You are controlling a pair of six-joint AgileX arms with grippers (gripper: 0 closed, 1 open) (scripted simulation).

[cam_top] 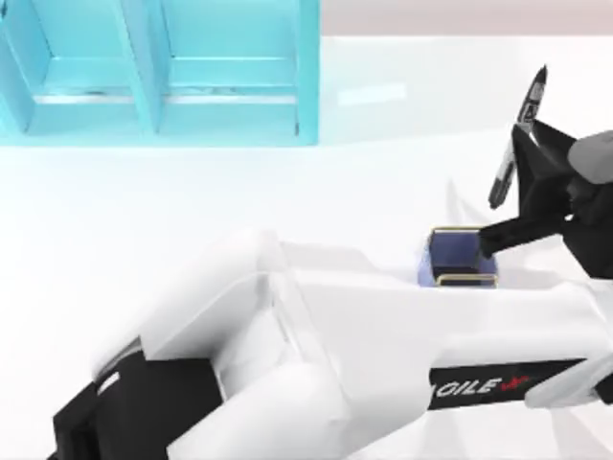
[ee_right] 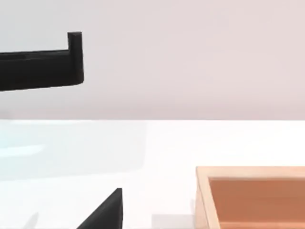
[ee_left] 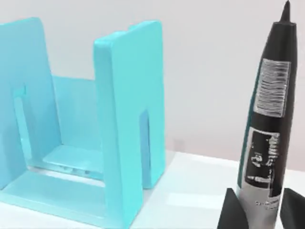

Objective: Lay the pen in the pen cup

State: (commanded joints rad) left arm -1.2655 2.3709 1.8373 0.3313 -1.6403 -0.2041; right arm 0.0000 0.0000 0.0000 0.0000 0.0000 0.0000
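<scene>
Clamping the thin black pen upright near its base, my left gripper hangs just beyond the small periwinkle-blue, gold-rimmed pen cup, probably so it can tip in. My right gripper stands parted.

A turquoise shelf unit stands at the far left of the white counter. A shallow wooden box sits on the counter too.

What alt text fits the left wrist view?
The left gripper holds the pen upright, tip up, black fingers on either side of its lower barrel. A turquoise shelf unit stands beyond it on the white table.
</scene>
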